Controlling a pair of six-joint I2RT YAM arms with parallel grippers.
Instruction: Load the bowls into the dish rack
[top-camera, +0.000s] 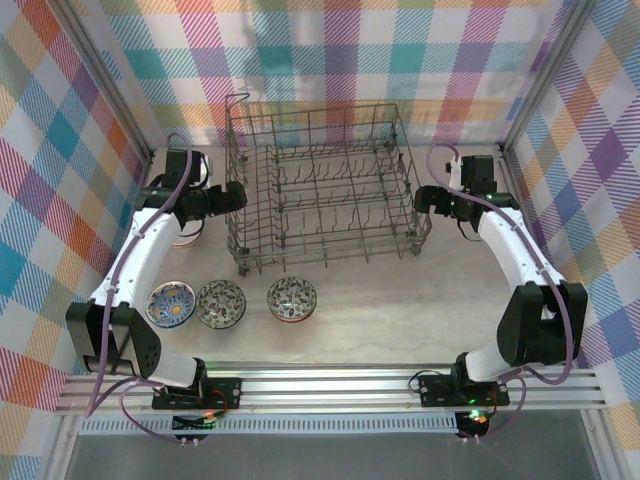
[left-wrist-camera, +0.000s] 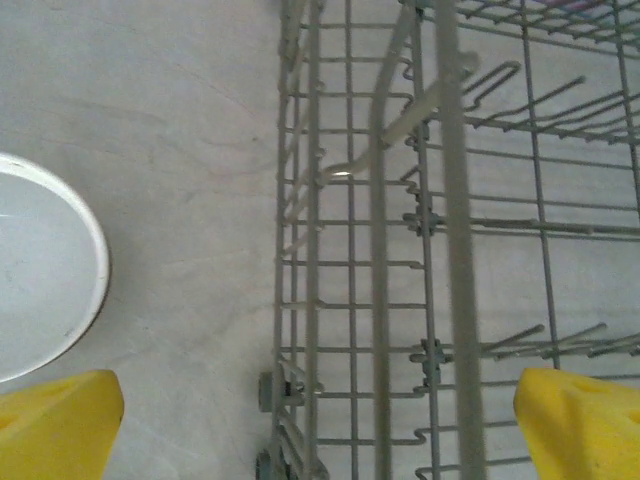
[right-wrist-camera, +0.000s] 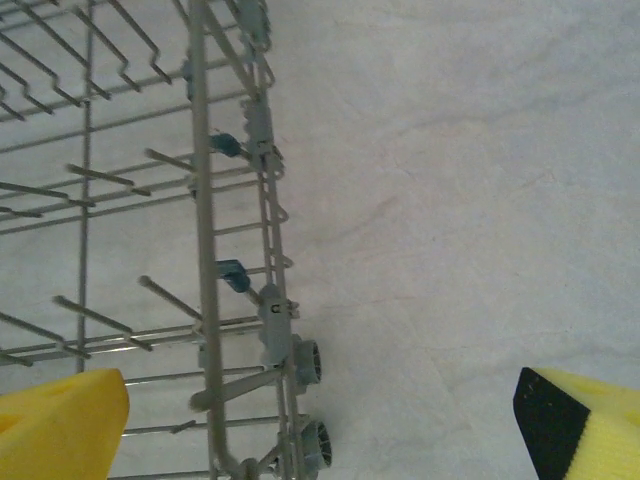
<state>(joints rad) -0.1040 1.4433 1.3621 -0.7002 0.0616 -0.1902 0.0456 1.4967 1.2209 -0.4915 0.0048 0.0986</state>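
top: high over surface (top-camera: 400, 320) near edge, facing down, far | wrists: close, straight down, dish rack (top-camera: 320, 250) left/right sides | shared: dish rack

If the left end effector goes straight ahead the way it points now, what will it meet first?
Probably the dish rack: its side wall stands between the open fingers of the left end effector. Depth is unclear.

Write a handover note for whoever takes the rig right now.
Left end effector: open, empty, straddling the left wall of the dish rack.
Right end effector: open, empty, straddling the right wall.
Three patterned bowls sit in a row on the table in front of the rack; a white bowl is left of it.
Done: no bowl seen racked.
To do: load them all.
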